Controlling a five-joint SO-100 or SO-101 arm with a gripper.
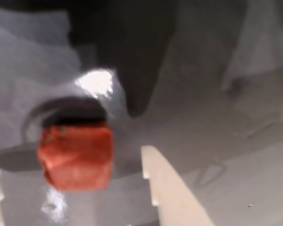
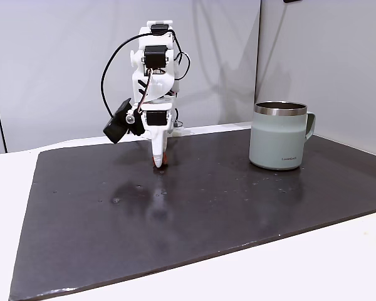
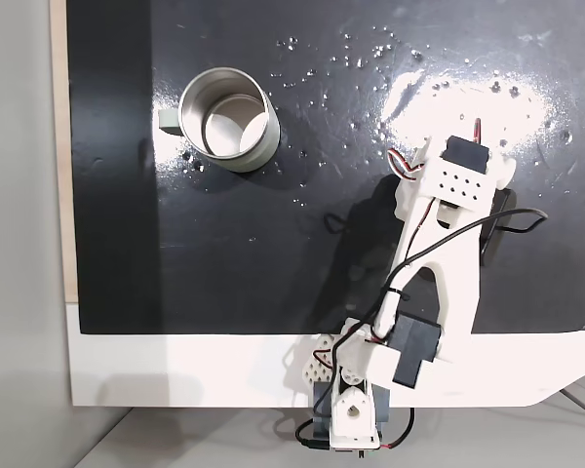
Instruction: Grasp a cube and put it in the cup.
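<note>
Gleaming dark mat [image 2: 238, 213] — blurred cube [image 1: 76, 155], perhaps resting there.

No text can be read anywhere. The cup [image 2: 282, 135] carries one small dark line of lettering near its base in a fixed view (just above the bottom edge) — too tiny and blurred to make out.

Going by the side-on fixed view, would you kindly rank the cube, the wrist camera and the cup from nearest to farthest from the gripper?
1. The cube, right at the gripper tips.
2. The wrist camera, up and left.
3. The cup, far right on the mat.
</note>
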